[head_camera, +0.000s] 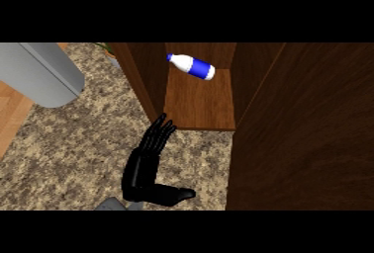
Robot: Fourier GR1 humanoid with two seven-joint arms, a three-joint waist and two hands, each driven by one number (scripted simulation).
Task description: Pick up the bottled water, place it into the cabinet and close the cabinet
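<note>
My left hand [150, 160] is held open above the speckled granite worktop [66, 148] — fingers straight, holding nothing — fingertips nearly touching the open cabinet [197, 104]. The bottled water [191, 66] is lying on its side on the cabinet's wooden shelf, at the back.

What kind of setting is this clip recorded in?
Most likely a kitchen counter. A speckled granite-like countertop carries a dark wooden cabinet, its door open, with a bottled water lying on the shelf. A grey rounded object stands at upper left. The left hand is held open.
</note>
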